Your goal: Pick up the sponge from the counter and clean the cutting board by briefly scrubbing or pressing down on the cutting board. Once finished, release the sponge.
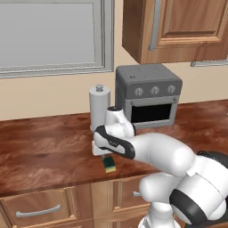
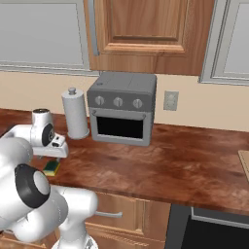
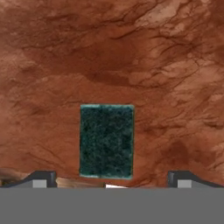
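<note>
The sponge (image 3: pixel 106 141) lies flat on the reddish-brown counter (image 3: pixel 131 52), its dark green top facing up. My gripper (image 3: pixel 111 177) hangs straight above it, open, with one fingertip (image 3: pixel 41 178) to each side and nothing between them. From the base, the sponge (image 1: pixel 108 164) shows its yellow body near the counter's (image 1: pixel 44 151) front edge, just under my gripper (image 1: pixel 103 156). In the right base view the sponge (image 2: pixel 51 168) sits below my gripper (image 2: pixel 51 159), and a corner of the pale cutting board (image 2: pixel 244 164) shows at the far right edge of the counter (image 2: pixel 170 160).
A grey toaster oven (image 1: pixel 149 95) (image 2: pixel 121 109) stands at the back against the wall, with a white paper towel roll (image 1: pixel 99 107) (image 2: pixel 75 114) left of it. Wooden wall cabinets (image 1: pixel 178 26) hang above. Drawers (image 1: pixel 40 209) run below the counter's front edge.
</note>
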